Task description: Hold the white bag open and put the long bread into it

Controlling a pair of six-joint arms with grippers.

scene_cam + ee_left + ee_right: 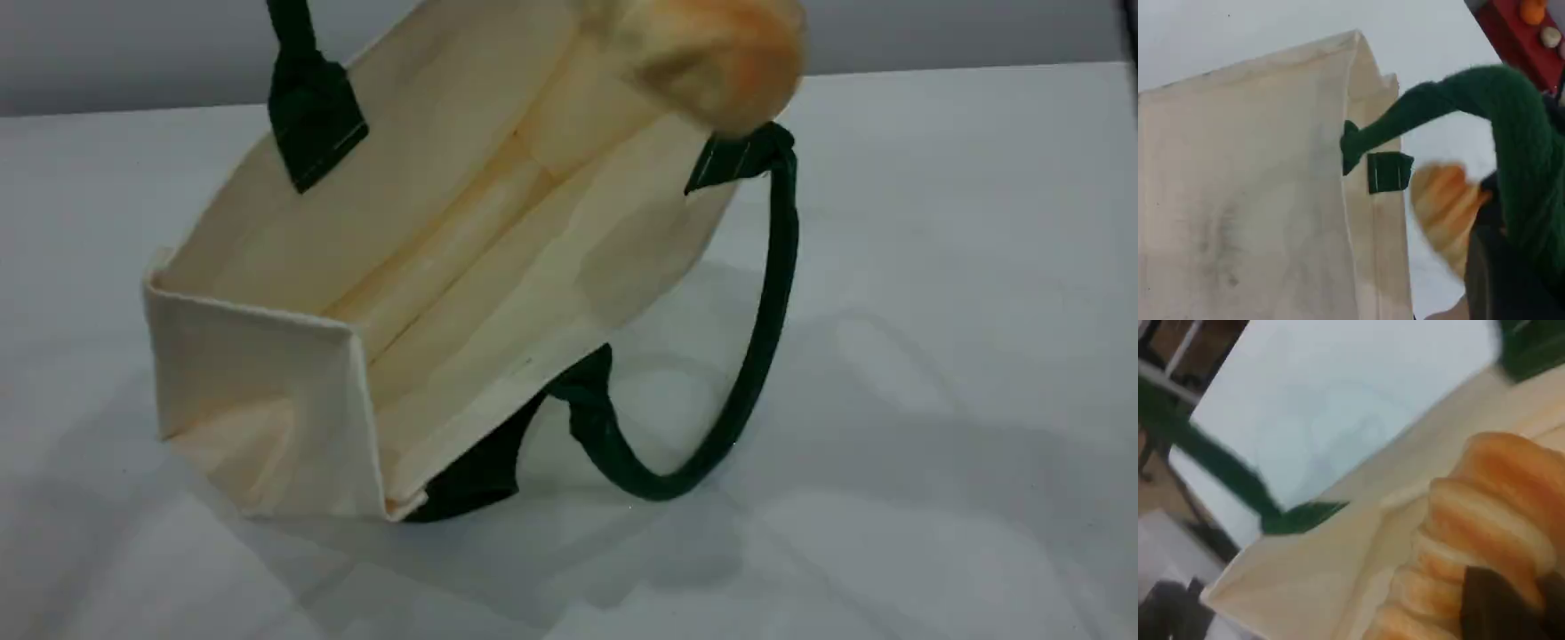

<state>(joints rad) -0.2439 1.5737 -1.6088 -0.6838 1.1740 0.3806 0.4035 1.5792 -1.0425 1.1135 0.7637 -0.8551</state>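
Note:
The white bag (462,258) lies tilted on the table, its open mouth facing the scene camera. One dark green handle (307,98) is pulled up out of the top of the scene view. In the left wrist view that handle (1511,127) runs taut into my left gripper (1511,267), which is shut on it beside the bag's wall (1258,200). The other handle (756,356) loops down onto the table. The long bread (720,58) hovers blurred over the bag's upper right rim. In the right wrist view my right gripper (1501,603) is shut on the long bread (1485,527), above the bag's inside.
The white table (960,338) stretches to the right and in front of the bag. A red tray (1511,37) with small round items shows at the top right of the left wrist view. The table's edge and the floor (1165,493) show at the left of the right wrist view.

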